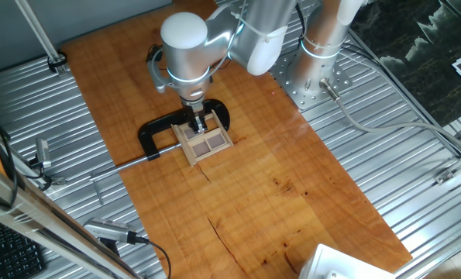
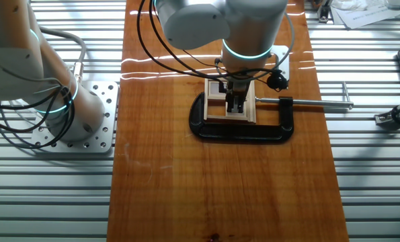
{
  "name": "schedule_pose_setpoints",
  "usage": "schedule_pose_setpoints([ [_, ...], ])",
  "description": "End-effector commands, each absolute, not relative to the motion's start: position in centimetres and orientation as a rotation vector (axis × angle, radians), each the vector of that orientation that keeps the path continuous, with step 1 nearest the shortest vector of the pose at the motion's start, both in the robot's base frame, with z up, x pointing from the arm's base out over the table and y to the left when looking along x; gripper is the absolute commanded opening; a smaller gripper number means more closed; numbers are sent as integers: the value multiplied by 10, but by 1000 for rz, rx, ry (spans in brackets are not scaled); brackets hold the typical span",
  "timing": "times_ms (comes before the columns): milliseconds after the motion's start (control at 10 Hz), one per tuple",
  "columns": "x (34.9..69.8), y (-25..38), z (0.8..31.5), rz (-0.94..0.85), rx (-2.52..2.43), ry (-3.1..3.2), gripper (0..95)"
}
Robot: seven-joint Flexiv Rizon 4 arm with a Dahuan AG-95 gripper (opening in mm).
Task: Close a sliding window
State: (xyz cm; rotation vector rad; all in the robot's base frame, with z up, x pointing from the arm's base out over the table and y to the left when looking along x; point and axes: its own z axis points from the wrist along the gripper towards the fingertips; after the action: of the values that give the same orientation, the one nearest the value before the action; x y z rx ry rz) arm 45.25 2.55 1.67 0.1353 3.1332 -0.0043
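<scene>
The black clamp (image 1: 159,133) lies on the wooden board (image 1: 238,186), its screw rod (image 1: 129,163) extending left over the ribbed metal table (image 1: 52,116). The sliding window (image 1: 205,142) lies flat on the board inside the clamp's curve, its wooden frame touching the clamp. The gripper (image 1: 198,122) points straight down onto the window's far portion; in the other fixed view the gripper (image 2: 235,106) stands over the window (image 2: 231,101), fingers close together, though contact cannot be confirmed. The arm's base (image 1: 317,74) stands to the right.

A black C-clamp (image 1: 162,130) (image 2: 243,129) lies on the wooden board (image 1: 238,178) (image 2: 220,188) (screw handle overhanging the ribbed metal table (image 1: 60,116) (image 2: 374,175)).
</scene>
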Motion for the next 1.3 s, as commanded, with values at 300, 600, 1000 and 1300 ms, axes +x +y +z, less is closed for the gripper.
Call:
schedule_pose_setpoints([
  [300, 453, 25, 16, -6, 133, 3131, 0],
  [600, 453, 25, 16, -6, 131, 3131, 0],
  [1000, 450, 26, 15, -4, 128, 3129, 0],
  [1300, 446, 26, 14, -3, 125, 3127, 0],
])
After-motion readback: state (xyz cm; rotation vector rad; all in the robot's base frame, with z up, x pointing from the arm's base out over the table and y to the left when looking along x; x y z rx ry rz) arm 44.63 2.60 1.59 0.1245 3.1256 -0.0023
